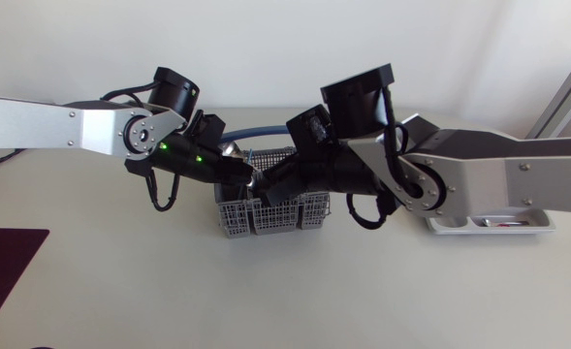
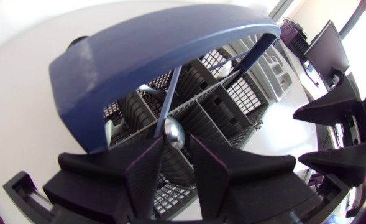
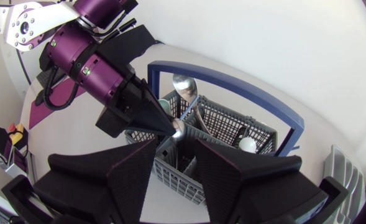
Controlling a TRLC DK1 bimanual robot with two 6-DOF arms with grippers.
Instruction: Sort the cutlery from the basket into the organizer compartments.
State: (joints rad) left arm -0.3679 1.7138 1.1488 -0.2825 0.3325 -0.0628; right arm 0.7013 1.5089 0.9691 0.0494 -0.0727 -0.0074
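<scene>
A grey cutlery basket with a blue bail handle stands mid-table. Both arms meet just above it. My left gripper is partly open around the rounded end of a metal spoon. In the left wrist view the spoon's rounded end sits between the tips of my left gripper. My right gripper is open, its fingers spread just short of that spoon end, facing the left gripper. More cutlery stands in the basket.
The pale organizer tray lies at the right, under my right arm. A dark red mat lies at the table's left edge. A white rounded utensil end sticks up from the basket's far compartment.
</scene>
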